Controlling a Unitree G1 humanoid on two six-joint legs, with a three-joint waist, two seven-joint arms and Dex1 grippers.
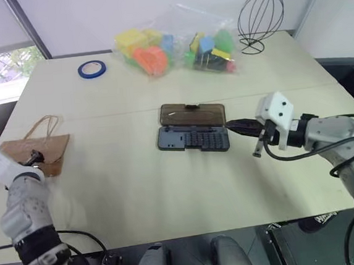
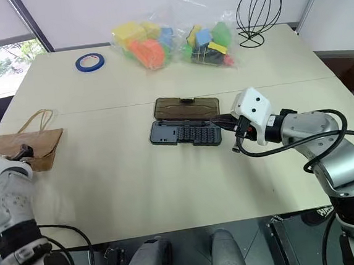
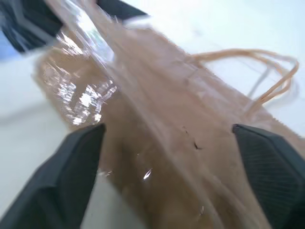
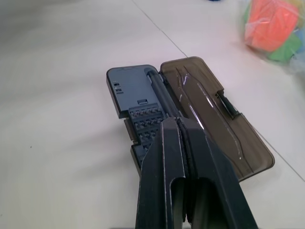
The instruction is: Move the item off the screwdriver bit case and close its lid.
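The item, a flat brown paper bag (image 1: 45, 149) with twine handles, lies on the table at the far left, well away from the case. My left gripper (image 1: 33, 158) is at the bag's near edge. In the left wrist view its fingers (image 3: 71, 171) stand wide apart, open, with the bag (image 3: 157, 86) between them. The screwdriver bit case (image 1: 193, 138) lies in the middle of the table, its smoky lid (image 1: 191, 114) folded back flat on the far side. My right gripper (image 1: 240, 127) is shut and empty, pointing at the case's right end.
Clear bags of colourful toys (image 1: 175, 46) lie at the back of the table. A blue tape roll (image 1: 91, 69) lies at the back left, and a black wire form (image 1: 258, 17) stands at the back right. The table's left edge is close to the bag.
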